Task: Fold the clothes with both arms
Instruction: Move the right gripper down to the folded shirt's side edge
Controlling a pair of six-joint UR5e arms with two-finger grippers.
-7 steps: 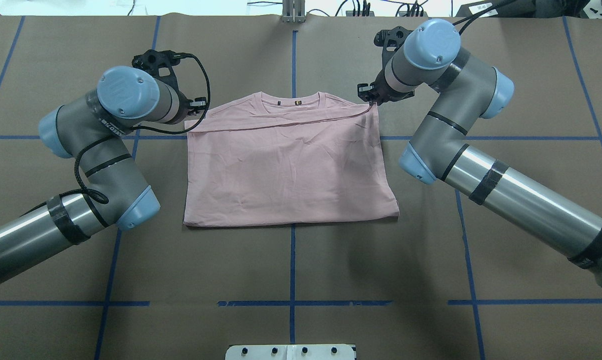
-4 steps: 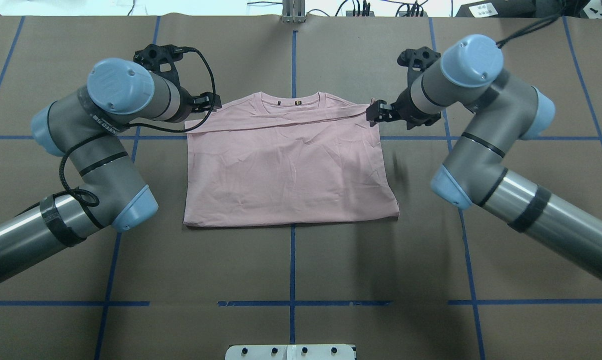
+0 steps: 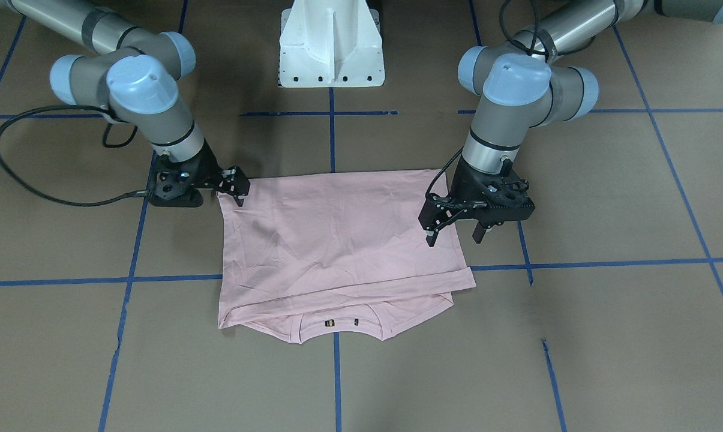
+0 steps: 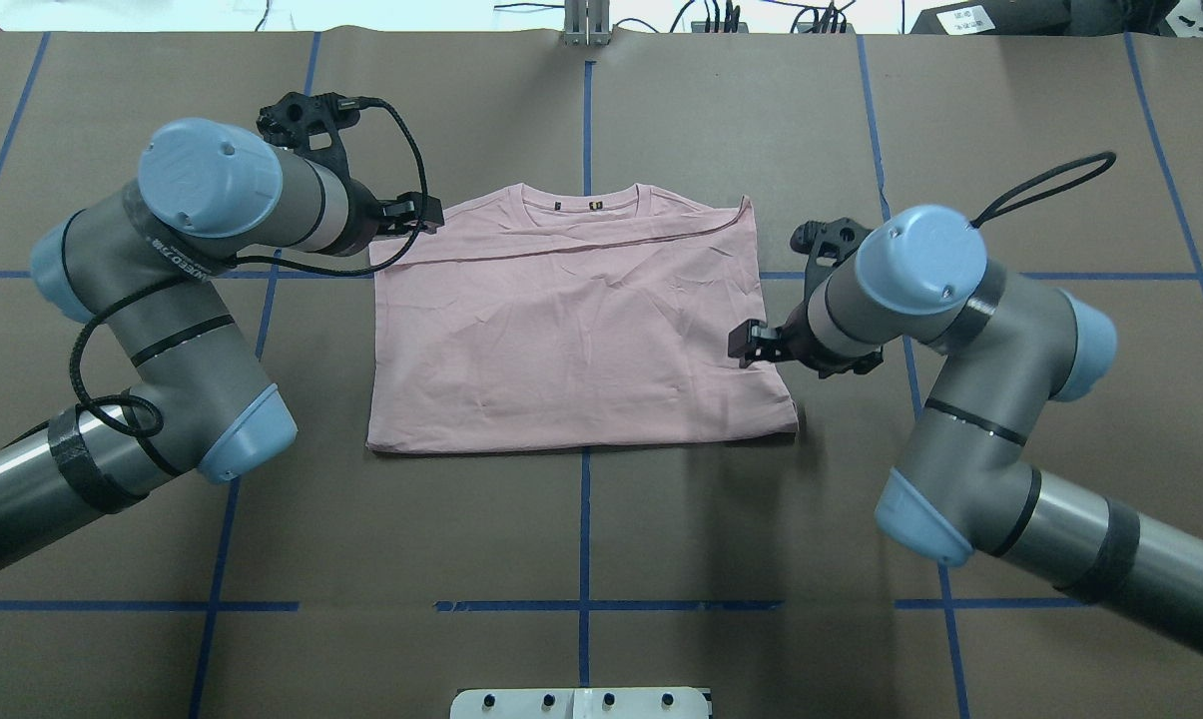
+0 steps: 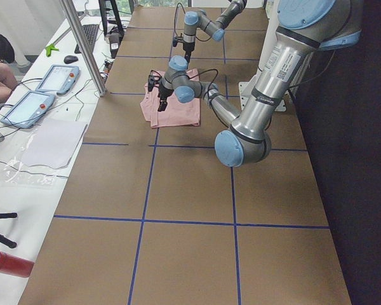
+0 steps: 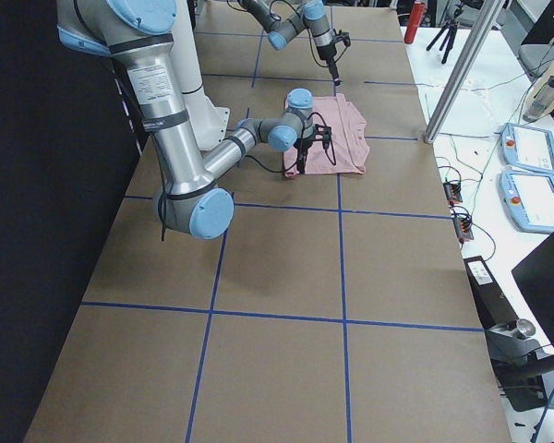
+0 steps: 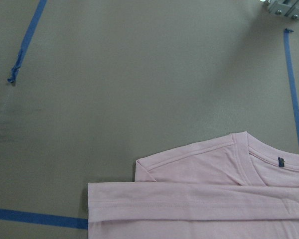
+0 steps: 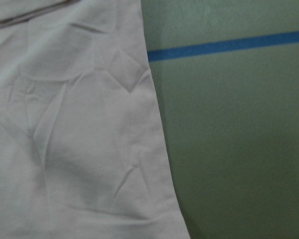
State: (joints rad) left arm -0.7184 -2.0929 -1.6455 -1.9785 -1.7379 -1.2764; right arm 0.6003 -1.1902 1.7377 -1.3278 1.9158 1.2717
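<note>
The left end effector [image 4: 416, 214] hovers at the far left corner of the T-shirt [image 4: 571, 330], jaws wide and empty. The folded T-shirt lies flat on the worktop [image 4: 581, 529], long axis running left to right. Just off its right edge, the right end effector [image 4: 751, 346] looks parted, holding nothing.

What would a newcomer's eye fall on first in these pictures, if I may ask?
The pale pink T-shirt, folded into a rectangle, collar at the far side, lies centred on the brown table with blue tape lines. Grey robot arms flank it: the left gripper by its far left corner, the right gripper at its right edge.
</note>
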